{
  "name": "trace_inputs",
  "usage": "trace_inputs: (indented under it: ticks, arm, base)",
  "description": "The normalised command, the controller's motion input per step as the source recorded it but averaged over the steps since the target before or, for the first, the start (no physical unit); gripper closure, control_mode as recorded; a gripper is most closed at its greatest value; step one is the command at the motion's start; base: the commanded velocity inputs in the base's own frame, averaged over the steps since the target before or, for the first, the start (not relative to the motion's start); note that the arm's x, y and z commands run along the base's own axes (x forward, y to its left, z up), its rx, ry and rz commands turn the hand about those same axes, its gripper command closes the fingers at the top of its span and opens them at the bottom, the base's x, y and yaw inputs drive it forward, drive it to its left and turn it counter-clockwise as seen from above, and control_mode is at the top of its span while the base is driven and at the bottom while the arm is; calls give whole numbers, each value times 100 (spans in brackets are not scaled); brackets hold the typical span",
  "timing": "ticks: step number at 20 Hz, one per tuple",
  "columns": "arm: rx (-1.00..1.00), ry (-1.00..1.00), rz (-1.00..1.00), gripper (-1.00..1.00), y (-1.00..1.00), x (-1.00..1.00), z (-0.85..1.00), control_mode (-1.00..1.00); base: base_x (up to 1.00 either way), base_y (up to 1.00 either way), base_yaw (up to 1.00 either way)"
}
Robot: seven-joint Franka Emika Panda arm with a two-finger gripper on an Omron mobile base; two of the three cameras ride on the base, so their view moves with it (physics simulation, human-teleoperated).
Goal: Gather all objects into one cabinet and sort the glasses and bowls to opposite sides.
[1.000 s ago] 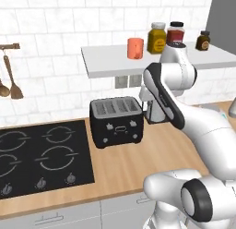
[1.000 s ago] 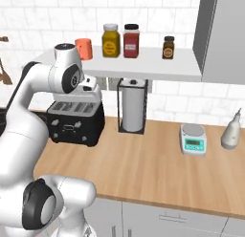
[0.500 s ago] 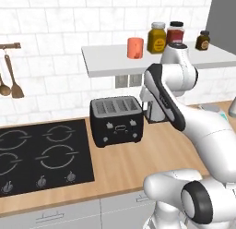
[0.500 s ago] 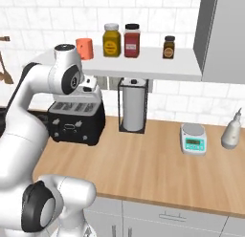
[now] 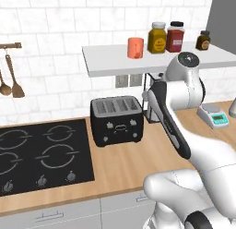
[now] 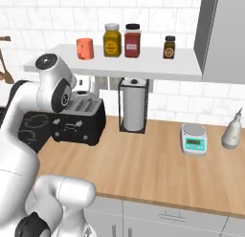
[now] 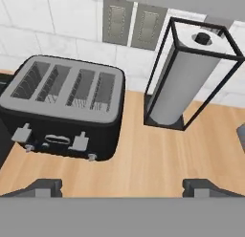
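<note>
"Look, the gripper point(image 7: 122, 186) is spread wide and holds nothing. It hangs over the tabletop point(image 7: 143, 159), near the black toaster point(image 7: 67, 107) and the paper roll point(image 7: 179, 83)."

"Where's a cup?"

"The orange-red cup point(image 6: 85, 48) sits up on the white shelf point(image 6: 143, 64), beside the yellow jar point(image 6: 112, 40)."

"So it should lift up, point at the cup, and squeeze gently around the middle without bumping the jar."

orange-red cup point(image 5: 135, 47) on shelf point(image 5: 110, 62), 12 o'clock | jars point(image 5: 157, 37) at 1 | toaster point(image 5: 116, 120) center | hob point(image 5: 41, 152) at 8 | scale point(image 5: 212, 115) at 3
</note>
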Motion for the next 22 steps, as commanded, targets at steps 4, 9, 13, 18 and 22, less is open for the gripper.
trace_inputs:
  ticks: [4, 9, 13, 18, 22]
  arm:
    - [-7, -26, 2, -100, -3, 8, 21, -100]
    - [0, -3, -2, -100, -4, 11, 80, -100]
    - [0, -4, 0, -100, 0, -2, 96, -100]
    - [1, -9, -1, -100, 0, -2, 47, -100]
    - [5, -2, -7, -100, 15, -20, 41, -100]
  base:
    - [0, 0, 0]
    - [0, 0, 0]
    - [0, 0, 0]
    - [0, 0, 0]
    - [0, 0, 0]
